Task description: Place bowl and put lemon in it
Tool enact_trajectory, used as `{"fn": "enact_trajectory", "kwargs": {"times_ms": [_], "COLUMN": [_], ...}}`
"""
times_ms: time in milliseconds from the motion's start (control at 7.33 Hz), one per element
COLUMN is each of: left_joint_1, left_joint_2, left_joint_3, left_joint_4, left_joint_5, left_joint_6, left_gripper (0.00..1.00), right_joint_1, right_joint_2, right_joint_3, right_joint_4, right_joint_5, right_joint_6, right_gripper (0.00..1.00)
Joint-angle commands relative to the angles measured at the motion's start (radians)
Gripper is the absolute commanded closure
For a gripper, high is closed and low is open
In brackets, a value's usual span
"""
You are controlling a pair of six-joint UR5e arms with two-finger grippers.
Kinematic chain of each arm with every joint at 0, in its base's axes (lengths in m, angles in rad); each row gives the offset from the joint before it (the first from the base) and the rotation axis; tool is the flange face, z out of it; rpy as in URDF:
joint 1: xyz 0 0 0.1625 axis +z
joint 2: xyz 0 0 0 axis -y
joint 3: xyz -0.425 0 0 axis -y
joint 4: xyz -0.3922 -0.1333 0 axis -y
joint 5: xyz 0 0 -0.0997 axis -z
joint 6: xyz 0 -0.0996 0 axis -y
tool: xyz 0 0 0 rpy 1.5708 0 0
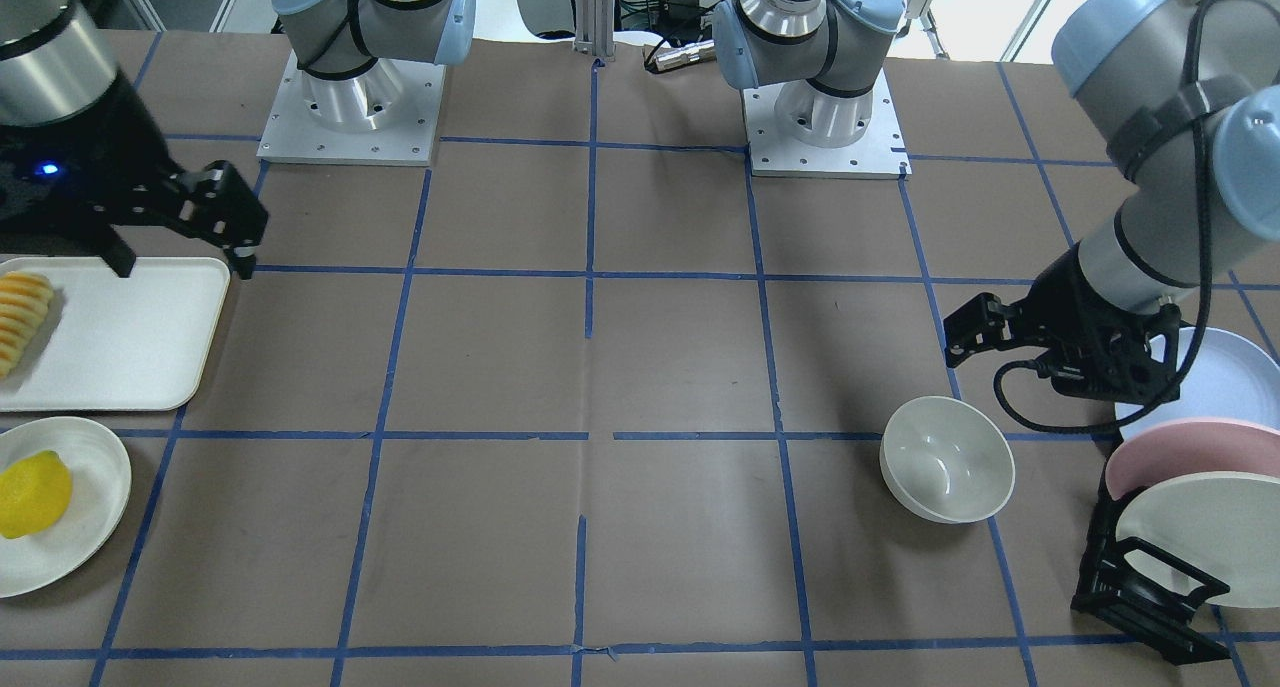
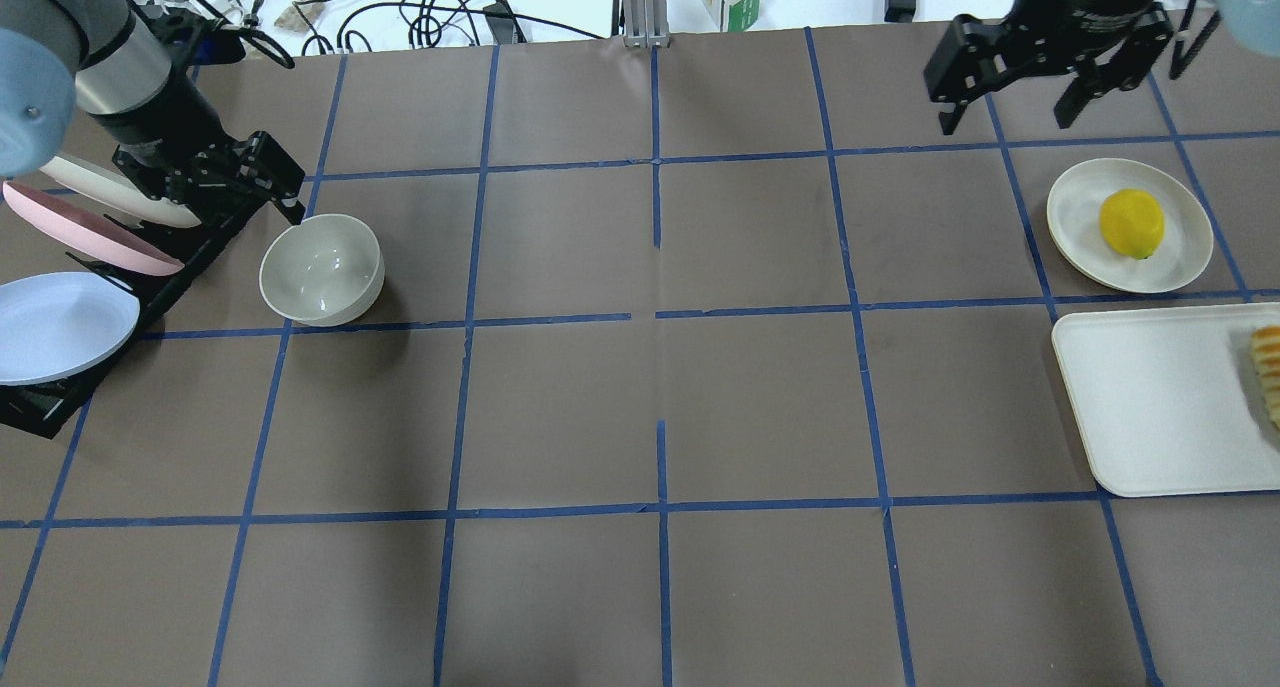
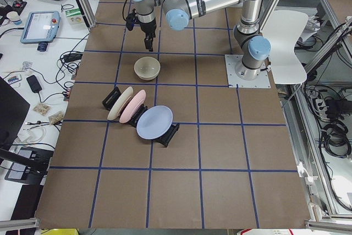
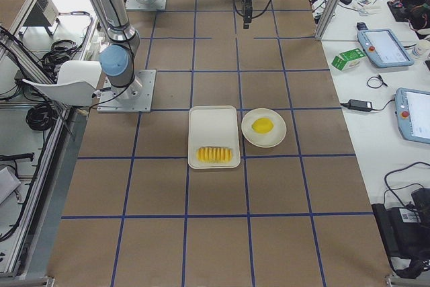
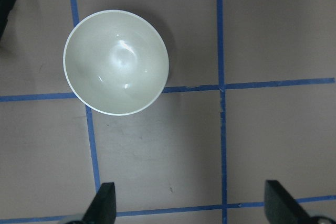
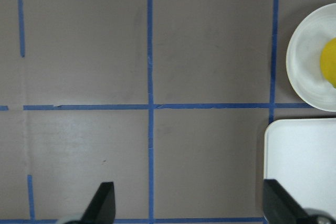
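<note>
The bowl stands upright and empty on the table, just beside the dish rack, but we judge the placing still to be done. The lemon lies on a shallow plate at the opposite end, well apart from the bowl; picking it up and carrying it across is left to do, as is grasping the bowl.

The left gripper hangs above the table near the bowl, fingers spread wide with nothing between them. The right gripper is likewise wide open and bare, hovering short of the plate.

The front and overhead views show bowl and lemon together. The left wrist view confirms the bowl's bare inside; the right wrist view catches just a sliver of lemon at its edge, beside the tray.
</note>
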Motion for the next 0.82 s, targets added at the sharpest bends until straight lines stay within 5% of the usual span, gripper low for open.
{"fn": "enact_trajectory", "kwargs": {"times_ms": [0,682], "left_joint_1": [0.077,0.080], "left_joint_2": [-0.073,-0.209], "left_joint_3": [-0.064,-0.087], "left_joint_4": [0.129,0.324], "left_joint_5": [0.001,-0.004], "left_joint_6": [0.128,0.127], "left_gripper": [0.00,0.00], "right_joint_1": [-0.186,-0.326], "right_joint_2": [0.049,0.403], "right_joint_3": [0.009,0.010], "right_joint_4": [0.002,-0.362], "right_joint_5": [0.007,0.004], "right_joint_6": [-0.261,-0.543], "right_gripper": [0.00,0.00]}}
